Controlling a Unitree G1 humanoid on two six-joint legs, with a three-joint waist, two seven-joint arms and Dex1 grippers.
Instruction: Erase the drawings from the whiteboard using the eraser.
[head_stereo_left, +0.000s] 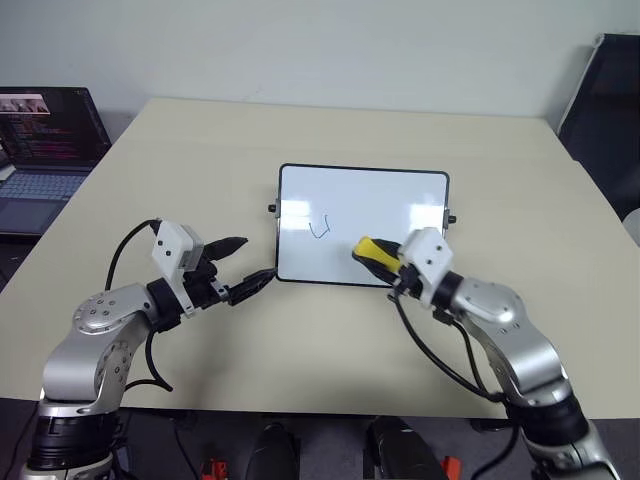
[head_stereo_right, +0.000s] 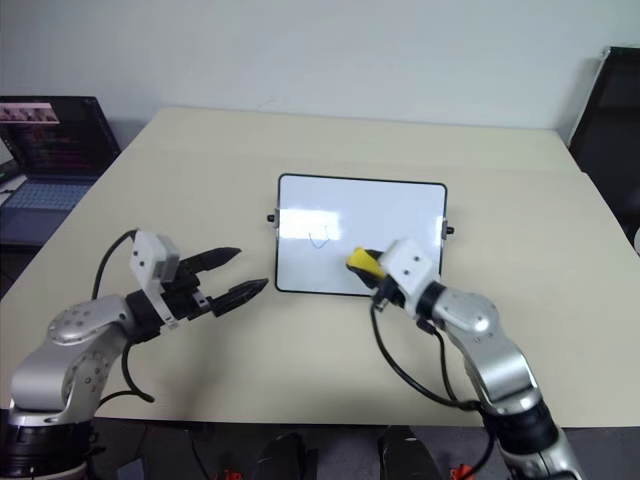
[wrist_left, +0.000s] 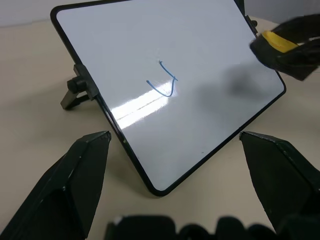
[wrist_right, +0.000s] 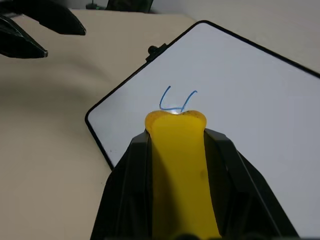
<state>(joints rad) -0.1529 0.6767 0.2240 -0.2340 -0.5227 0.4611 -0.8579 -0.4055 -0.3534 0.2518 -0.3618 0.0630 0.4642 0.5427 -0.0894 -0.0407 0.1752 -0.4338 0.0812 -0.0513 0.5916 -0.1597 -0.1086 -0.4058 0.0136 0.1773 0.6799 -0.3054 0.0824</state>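
The whiteboard (head_stereo_left: 380, 215) lies in the middle of the table, white with a thin black frame. One blue drawing (head_stereo_left: 320, 229), a small U-shaped squiggle, sits on its left half; it also shows as the drawing (wrist_right: 177, 100) and the drawing (wrist_left: 164, 85). My right gripper (head_stereo_left: 385, 262) is shut on the yellow eraser (head_stereo_left: 372, 249), held over the board's near edge just right of the squiggle. The eraser (wrist_right: 180, 165) points straight at the mark. My left gripper (head_stereo_left: 243, 268) stands open off the board's left near corner, holding nothing.
An open laptop (head_stereo_left: 45, 150) sits off the table's far left corner. A dark flat panel stands at the far right. The board rests on small black knobs (wrist_left: 77, 85) at its short sides. Bare tabletop surrounds the board.
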